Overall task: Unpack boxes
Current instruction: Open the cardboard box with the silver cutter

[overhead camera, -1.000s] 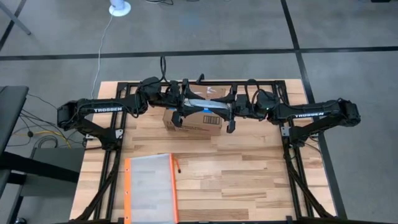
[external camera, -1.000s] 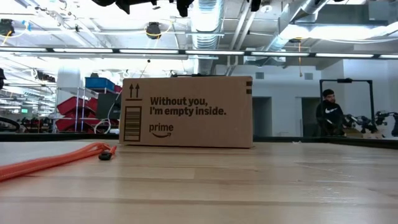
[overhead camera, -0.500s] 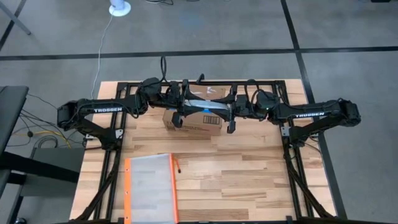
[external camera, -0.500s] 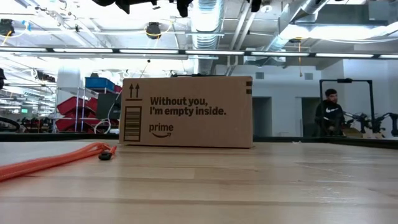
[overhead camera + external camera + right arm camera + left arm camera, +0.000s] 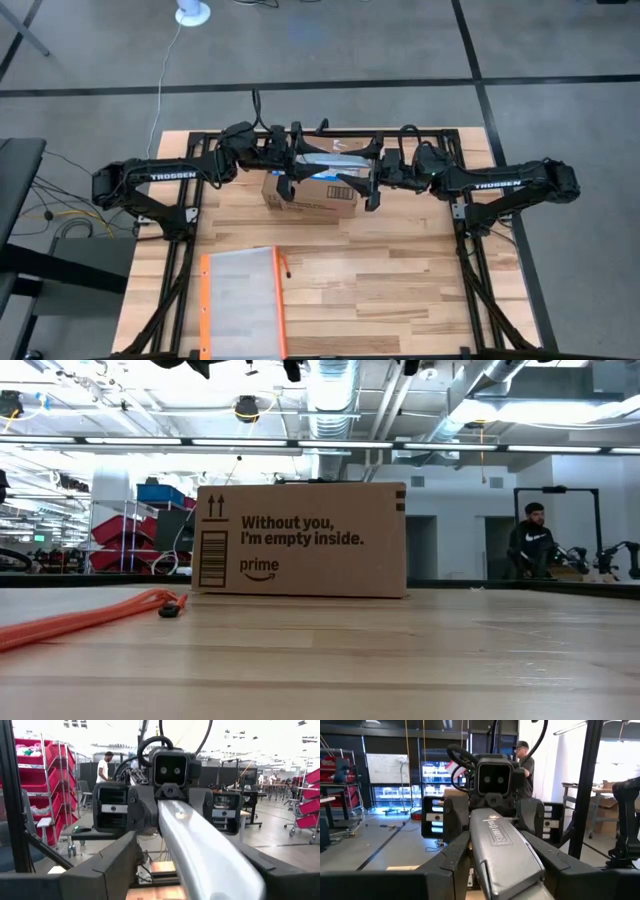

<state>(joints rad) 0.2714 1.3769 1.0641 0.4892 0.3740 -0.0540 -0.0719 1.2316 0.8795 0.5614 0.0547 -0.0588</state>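
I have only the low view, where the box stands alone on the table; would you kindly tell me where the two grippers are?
Observer: Both are above the box: the left gripper over its left end, the right gripper over its right end.
Operator: Thank you. Are they carrying anything?
Observer: Yes, a silver-grey utility knife spans between them, with each gripper shut on one end.

Two matte black arms (image 5: 160, 176) (image 5: 510, 183) bear white TROSSEN lettering; black cables loop at wrists, each carrying a twin-lens camera (image 5: 493, 779).
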